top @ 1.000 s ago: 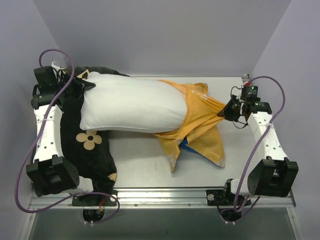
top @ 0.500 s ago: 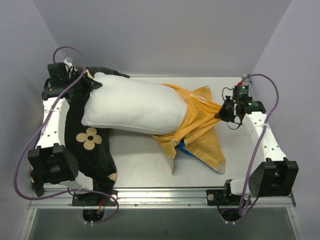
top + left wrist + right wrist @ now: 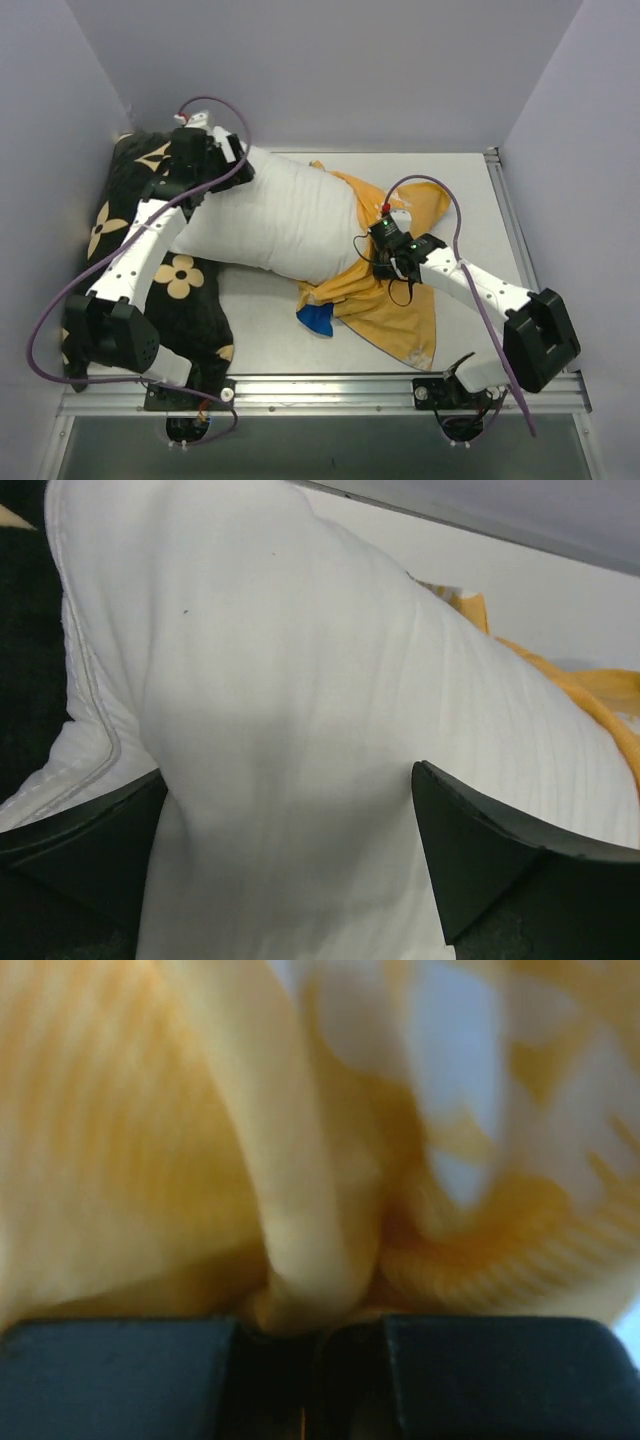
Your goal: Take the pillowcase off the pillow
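The white pillow lies slantwise across the table's middle, its left end on a black cushion. The orange-yellow pillowcase still covers the pillow's right end and spreads toward the front right, with a blue corner showing. My left gripper sits at the pillow's far left end. In the left wrist view it is open, and the pillow bulges between its wide-set fingers. My right gripper is shut on a bunched fold of the pillowcase beside the pillow's right end.
The black cushion with tan flower marks fills the table's left side from back wall to front edge. Grey walls stand close at the back and both sides. A metal rail runs along the front edge, and cables loop over both arms.
The left gripper has let go of the pillow's corner, opened wide and moved right along the pillow. The right arm has swung left with the pillowcase, bunching the fabric against the pillow.
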Robot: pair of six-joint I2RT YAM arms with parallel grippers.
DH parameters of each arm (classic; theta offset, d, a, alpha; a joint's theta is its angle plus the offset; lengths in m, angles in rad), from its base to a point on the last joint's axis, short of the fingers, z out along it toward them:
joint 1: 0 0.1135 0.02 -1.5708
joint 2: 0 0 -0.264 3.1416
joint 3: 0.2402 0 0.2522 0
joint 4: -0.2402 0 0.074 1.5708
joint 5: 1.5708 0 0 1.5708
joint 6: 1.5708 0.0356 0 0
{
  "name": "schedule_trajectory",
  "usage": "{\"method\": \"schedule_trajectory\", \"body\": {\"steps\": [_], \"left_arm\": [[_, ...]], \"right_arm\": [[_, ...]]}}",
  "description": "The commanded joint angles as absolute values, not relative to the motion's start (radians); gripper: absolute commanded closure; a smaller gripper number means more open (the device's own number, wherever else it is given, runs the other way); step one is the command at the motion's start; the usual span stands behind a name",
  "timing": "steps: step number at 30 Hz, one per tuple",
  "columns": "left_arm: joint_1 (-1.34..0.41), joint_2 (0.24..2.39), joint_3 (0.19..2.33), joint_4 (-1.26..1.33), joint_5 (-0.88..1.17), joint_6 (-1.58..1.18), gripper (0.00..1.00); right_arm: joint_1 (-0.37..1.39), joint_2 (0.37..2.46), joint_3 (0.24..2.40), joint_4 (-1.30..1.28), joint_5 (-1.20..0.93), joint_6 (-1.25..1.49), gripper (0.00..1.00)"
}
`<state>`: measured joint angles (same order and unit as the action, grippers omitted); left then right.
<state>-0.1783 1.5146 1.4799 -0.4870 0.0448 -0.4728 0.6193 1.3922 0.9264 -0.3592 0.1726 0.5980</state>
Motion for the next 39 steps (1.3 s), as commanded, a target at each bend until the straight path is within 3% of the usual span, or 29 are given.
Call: {"method": "schedule_trajectory", "body": {"steps": [1,5,14,28,33,39], "left_arm": [[-0.415,1.385,1.425,-0.485,-0.202,-0.411,0.03],[-0.664,1.387,1.379,-0.521,-0.536,-0.387,0.02],[-0.791,1.304,1.393,-0.561,-0.813,-0.361,0.03],[-0.857,1.348,1.539,-0.609,-0.838,-0.261,0.02],[-0.789,1.446,1.571,-0.607,-0.712,-0.245,0.03],[-0.638,1.640,1.686,-0.693,-0.411,-0.223,0.02]], "right_arm": [[0.647,1.463,0.891,-0.239,0.121,0.670,1.00],[0.649,1.489,0.894,-0.221,0.115,0.667,1.00],[0.647,1.528,0.885,-0.193,0.094,0.667,1.00],[0.649,1.549,0.864,-0.158,0.066,0.684,1.00],[0.649,1.552,0.845,-0.143,0.064,0.690,1.00],[0.649,1.548,0.824,-0.130,0.061,0.690,1.00]]}}
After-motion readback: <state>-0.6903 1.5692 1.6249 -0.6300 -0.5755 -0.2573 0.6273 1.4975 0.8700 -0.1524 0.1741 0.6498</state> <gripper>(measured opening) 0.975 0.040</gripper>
